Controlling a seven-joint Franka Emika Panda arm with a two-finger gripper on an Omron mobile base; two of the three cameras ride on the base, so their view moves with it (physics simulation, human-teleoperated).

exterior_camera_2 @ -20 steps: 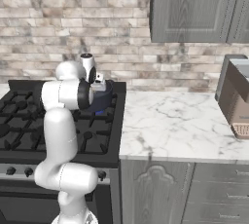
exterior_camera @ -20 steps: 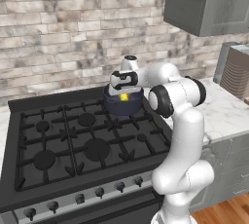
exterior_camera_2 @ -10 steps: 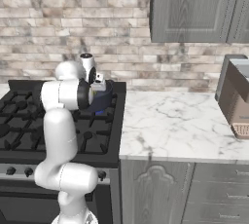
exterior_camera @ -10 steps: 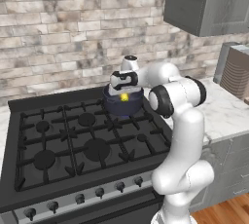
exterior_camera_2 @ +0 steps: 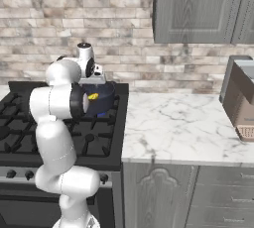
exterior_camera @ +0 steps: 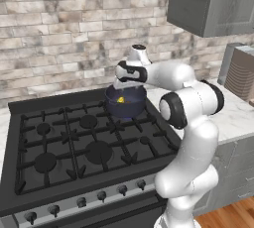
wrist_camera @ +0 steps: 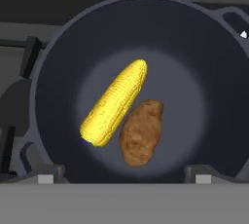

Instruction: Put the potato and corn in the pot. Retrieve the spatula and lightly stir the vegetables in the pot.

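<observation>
1. The gripper (wrist_camera: pixel 124 177) is seen hovering directly above the pot (wrist_camera: pixel 63 52); only two finger tips (wrist_camera: pixel 46 175) are caught at the bottom of the hand view, set wide apart with nothing between them.
2. From the base views the jaws are masked by the wrist, and only a sliver of yellow corn (exterior_camera: pixel 120 100) is made out inside the pot (exterior_camera: pixel 126 108).
3. The corn (wrist_camera: pixel 114 102) and the potato (wrist_camera: pixel 141 132) are found side by side on the pot floor, touching.
4. Bare floor is left around both vegetables up to the wall.
5. The pot (exterior_camera_2: pixel 100 104) is placed on the stove (exterior_camera: pixel 59 147), at its far right burner, beside the marble counter (exterior_camera_2: pixel 178 128).
</observation>
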